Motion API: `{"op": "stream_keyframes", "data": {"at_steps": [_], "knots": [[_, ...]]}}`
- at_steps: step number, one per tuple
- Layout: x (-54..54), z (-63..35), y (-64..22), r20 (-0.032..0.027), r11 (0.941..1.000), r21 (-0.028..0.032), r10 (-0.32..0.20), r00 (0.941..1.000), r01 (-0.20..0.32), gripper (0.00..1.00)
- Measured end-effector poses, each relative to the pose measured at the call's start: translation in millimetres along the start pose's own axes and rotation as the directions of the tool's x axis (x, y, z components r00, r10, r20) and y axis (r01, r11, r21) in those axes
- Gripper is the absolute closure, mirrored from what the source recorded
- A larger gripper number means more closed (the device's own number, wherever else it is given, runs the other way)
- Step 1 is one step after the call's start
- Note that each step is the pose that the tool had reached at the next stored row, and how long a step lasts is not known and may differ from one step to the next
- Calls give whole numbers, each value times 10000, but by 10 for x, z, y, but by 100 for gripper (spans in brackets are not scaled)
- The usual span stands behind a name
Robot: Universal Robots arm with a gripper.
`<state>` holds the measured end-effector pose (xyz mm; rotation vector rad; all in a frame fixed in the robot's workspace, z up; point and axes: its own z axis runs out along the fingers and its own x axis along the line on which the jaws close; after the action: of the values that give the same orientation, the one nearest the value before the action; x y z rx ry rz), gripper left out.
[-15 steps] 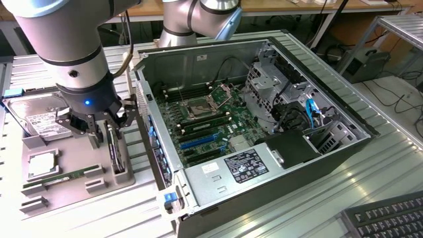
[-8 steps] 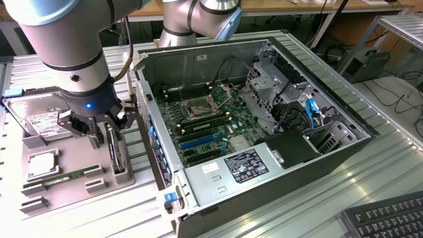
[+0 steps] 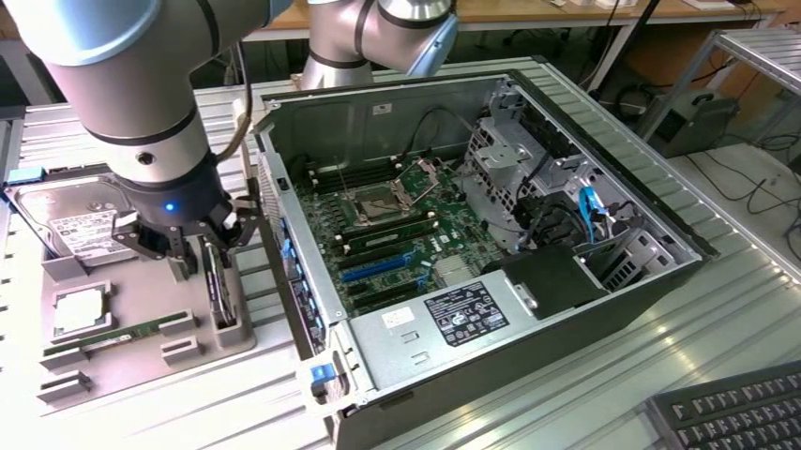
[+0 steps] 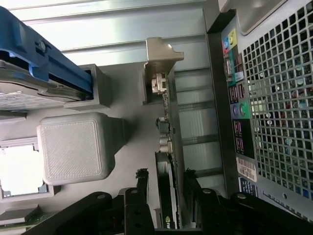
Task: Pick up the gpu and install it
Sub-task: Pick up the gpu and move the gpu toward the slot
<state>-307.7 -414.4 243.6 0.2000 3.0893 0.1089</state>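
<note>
Wrist view: gpu (image 4: 168, 142) between tool (image 4: 165, 180) fingers (image 4: 142, 182)

The arm's pincer (image 3: 197, 261) hangs low over a grey tray (image 3: 138, 281) on the ribbed metal tabletop (image 3: 701, 337), fingers parted at the upper edge of the gpu (image 3: 223, 300). The gpu stands on edge in a slot at the tray's side nearest the open computer case (image 3: 363, 117). On the same tray lie a hard drive (image 3: 78, 230), a processor chip (image 3: 78, 314) and a memory stick (image 3: 119, 335). Inside the case, the motherboard (image 3: 388, 234) lies exposed. A keyboard (image 3: 738, 412) sits at the exterior view's lower right.
</note>
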Motion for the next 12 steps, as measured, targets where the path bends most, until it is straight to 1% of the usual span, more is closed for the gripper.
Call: {"op": "stream_keyframes", "data": {"at_steps": [2, 3, 6, 11, 12], "knots": [[-1, 12, -11, -9, 10000, -74, 12, 10000, -12, 58], [-3, 14, -24, -10, 10000, -82, 13, 10000, -13, 58], [-7, 16, -63, -10, 10000, -86, 13, 10000, -13, 58], [-7, 18, -63, -11, 10000, -86, 13, 10000, -13, 59], [-7, 18, -63, -10, 10000, -86, 13, 10000, -13, 66]]}}
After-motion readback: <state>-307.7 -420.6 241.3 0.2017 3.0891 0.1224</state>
